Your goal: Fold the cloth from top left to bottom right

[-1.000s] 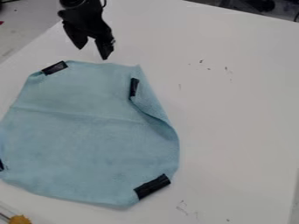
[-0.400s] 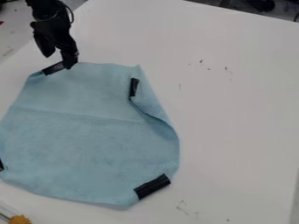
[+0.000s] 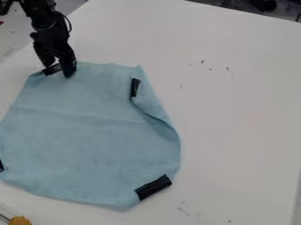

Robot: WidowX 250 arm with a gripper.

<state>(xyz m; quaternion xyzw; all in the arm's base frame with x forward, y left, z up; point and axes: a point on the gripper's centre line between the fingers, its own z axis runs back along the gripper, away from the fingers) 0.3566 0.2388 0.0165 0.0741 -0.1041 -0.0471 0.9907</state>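
Observation:
At the cloth's top left corner hangs my black gripper (image 3: 57,70), its two fingers apart, one on each side of the black tape (image 3: 52,69) there. Whether the fingertips touch the cloth I cannot tell. The light blue cloth (image 3: 94,136) lies mostly flat on the left half of the table, with a crease across it and its right edge turned over. More black tape marks the bottom right corner (image 3: 154,187), the upper right (image 3: 134,87) and the left edge (image 3: 1,166).
The white table (image 3: 235,110) extends to the right of the cloth, with small dark marks on it. A yellow-orange object (image 3: 20,220) sits at the bottom left edge. Dark items stand beyond the table's far edge.
From above the cloth's top edge, the gripper has moved left and down to the top left corner. The cloth lies as before.

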